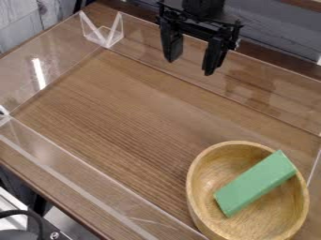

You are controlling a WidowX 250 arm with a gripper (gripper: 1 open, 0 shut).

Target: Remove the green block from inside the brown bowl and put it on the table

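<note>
The green block [256, 185] lies tilted and diagonal inside the brown bowl [201, 183], which sits at the near right corner of the table [126, 112]. My gripper [191, 53] hangs at the far side of the table, well above and behind the bowl. Its black fingers [168, 45] stand apart, open, with nothing between them. It touches neither the block nor the bowl.
Low clear acrylic walls [51, 159] border the tabletop on all sides. A folded clear piece [103, 30] stands at the far left corner. Bare wood lies between the gripper and the bowl.
</note>
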